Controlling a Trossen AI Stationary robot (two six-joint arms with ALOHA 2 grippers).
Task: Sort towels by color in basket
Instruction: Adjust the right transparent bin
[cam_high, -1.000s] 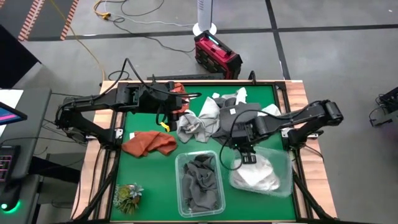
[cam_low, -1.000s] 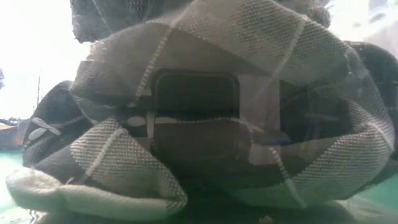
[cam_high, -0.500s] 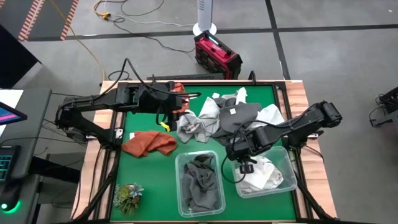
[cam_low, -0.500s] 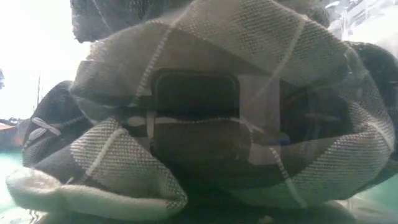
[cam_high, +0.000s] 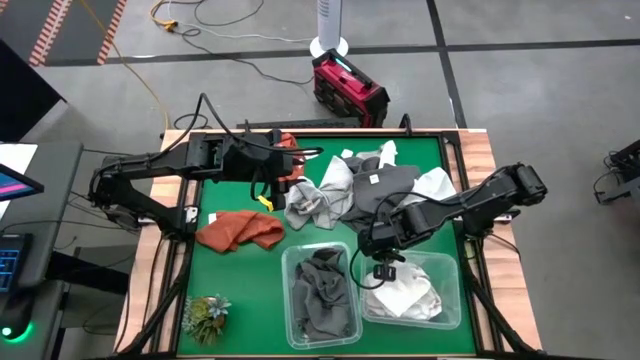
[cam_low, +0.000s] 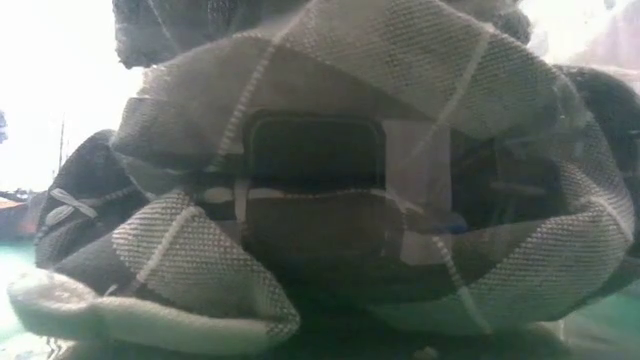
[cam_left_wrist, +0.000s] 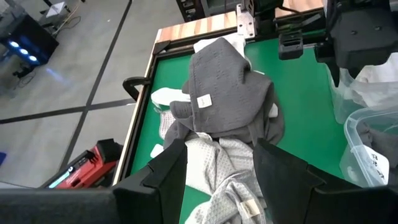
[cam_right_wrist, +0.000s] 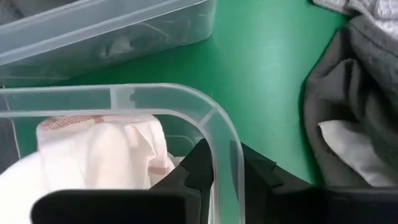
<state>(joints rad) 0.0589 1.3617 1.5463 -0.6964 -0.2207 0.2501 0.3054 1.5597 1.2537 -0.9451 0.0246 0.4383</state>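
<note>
- Two clear bins sit at the near edge of the green table (cam_high: 245, 262): the left bin (cam_high: 321, 296) holds dark grey towels (cam_high: 322, 288), the right bin (cam_high: 445, 300) holds white towels (cam_high: 405, 297).
- Right gripper (cam_high: 385, 268) hangs over the right bin's corner; in the right wrist view its fingers (cam_right_wrist: 200, 167) are nearly closed astride the bin's clear rim (cam_right_wrist: 219, 134) (one finger inside the wall, one outside), pinching the plastic, with no towel between them.
- White cloth (cam_right_wrist: 99, 155) lies inside the bin just beside the inner finger; a dark grey towel (cam_right_wrist: 354, 93) lies on the mat beyond the outer one.
- Left gripper (cam_high: 268, 187) hangs high over the pile's edge, its fingers (cam_left_wrist: 171, 171) well apart with a light grey towel (cam_left_wrist: 227, 171) lying below them.
- Ahead of those fingers a dark grey towel (cam_left_wrist: 227, 90) with a small white tag tops the mixed pile (cam_high: 365, 185).
- Rust-orange towel (cam_high: 240, 231) lies alone, off to the left gripper's near side.
- Low view is filled by a checked grey cloth (cam_low: 330, 180).
</note>
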